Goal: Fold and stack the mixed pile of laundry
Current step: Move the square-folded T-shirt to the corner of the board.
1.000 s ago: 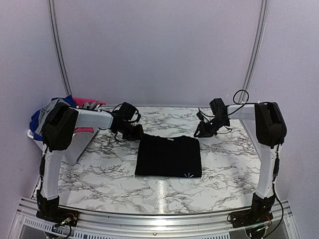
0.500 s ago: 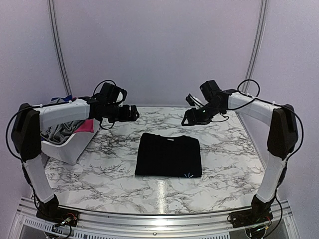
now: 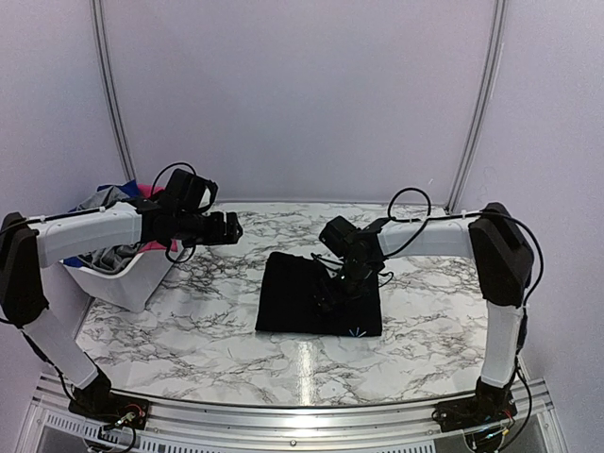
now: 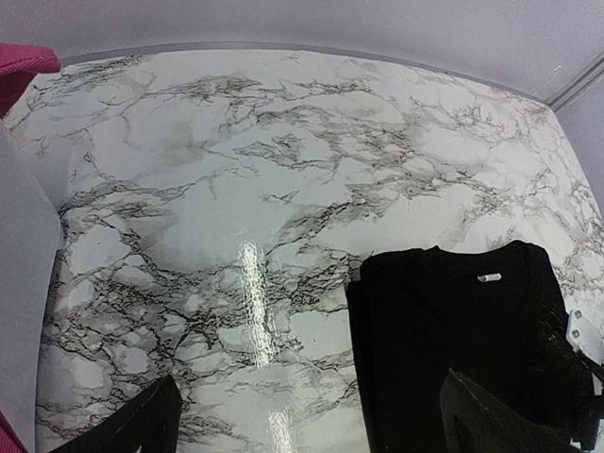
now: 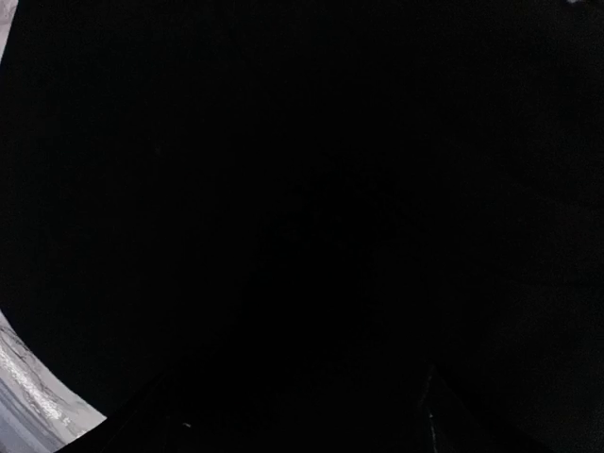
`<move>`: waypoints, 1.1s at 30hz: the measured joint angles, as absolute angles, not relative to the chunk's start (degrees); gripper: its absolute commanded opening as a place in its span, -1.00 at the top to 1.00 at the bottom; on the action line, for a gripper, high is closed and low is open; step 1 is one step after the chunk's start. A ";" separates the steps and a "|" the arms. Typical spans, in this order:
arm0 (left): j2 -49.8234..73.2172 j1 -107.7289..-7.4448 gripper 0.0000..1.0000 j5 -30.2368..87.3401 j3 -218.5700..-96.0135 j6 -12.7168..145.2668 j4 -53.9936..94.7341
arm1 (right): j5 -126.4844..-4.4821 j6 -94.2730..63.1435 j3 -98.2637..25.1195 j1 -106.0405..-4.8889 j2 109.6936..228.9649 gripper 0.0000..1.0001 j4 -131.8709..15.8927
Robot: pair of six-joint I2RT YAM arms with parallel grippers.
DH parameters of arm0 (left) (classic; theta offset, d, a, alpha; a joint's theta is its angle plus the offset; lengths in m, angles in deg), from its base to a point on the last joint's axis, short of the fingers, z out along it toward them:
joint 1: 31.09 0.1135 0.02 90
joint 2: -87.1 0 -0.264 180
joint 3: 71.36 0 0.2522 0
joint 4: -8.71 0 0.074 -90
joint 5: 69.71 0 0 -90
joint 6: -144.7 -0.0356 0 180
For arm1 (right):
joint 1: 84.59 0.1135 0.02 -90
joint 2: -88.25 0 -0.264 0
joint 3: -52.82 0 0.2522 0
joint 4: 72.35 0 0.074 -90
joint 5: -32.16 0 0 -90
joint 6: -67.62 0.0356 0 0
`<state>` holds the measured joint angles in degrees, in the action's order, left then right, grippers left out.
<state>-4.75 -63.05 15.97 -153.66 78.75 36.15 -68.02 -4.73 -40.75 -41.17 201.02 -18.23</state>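
Laundry [image 3: 113,200] shows in the top view as a heap of grey, pink and blue cloth in the basket [image 3: 123,283] at the table's [image 3: 189,330] left edge. One black shirt [image 3: 293,307] lies folded flat mid-table, well apart from the basket. Your left gripper [image 3: 231,227] hangs over the marble just beside the basket, carrying nothing. Your right gripper [image 3: 335,288] is low over the shirt's right half; you cannot tell from here whether it touches.

From the left wrist, your fingers [image 4: 142,425] stand wide at the lower corners with marble and the shirt's edge between them. The shirt lies ahead to the right with its label [image 4: 489,277] up, and pink cloth [image 4: 24,71] peeks in at the top left.

From the right wrist, black cloth fills nearly everything, leaving a sliver of marble at the lower left. The dark fingers are lost against it, so you cannot tell whether the jaws are wide, narrow or gripping.

The first garment isn't quite done, so finishing it while fetching the next seems to be the step in hand. Swing the left arm over the basket and pinch a single piece. Set the right on the shirt and slide the fold to the right.
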 measured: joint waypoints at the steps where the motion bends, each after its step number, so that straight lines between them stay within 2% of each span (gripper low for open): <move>1: -4.40 -63.05 -0.98 15.69 -153.35 78.90 36.21 | -67.34 -4.73 -41.40 -41.41 202.51 -0.64 -17.92; 8: -3.55 -63.05 -0.98 13.64 -153.15 79.12 36.32 | -66.03 -9.63 -43.22 -45.76 204.14 -0.64 -19.34; 14: -4.03 -62.99 -0.98 12.61 -154.79 78.86 37.06 | -64.83 -17.69 -40.77 -61.46 202.66 -0.64 -20.37; 19: -6.08 -62.73 -0.98 12.54 -158.33 78.05 37.44 | -57.92 -23.37 -42.69 -72.10 203.53 -0.67 -17.09; 27: -6.61 -62.53 -0.98 12.48 -160.10 76.74 37.96 | -54.97 -23.90 -52.27 -71.31 201.83 -0.71 -11.82; 30: -6.48 -62.35 -0.98 12.41 -160.06 76.54 38.33 | -56.54 -20.36 -50.19 -70.92 196.25 -0.71 -11.03; 33: -5.58 -62.27 -0.98 12.41 -159.45 76.56 38.44 | -58.29 -15.33 -42.32 -69.61 187.86 -0.72 -11.95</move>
<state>-5.58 -62.27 12.41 -159.45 76.56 38.44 -58.29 -15.33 -42.32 -69.61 187.86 -11.95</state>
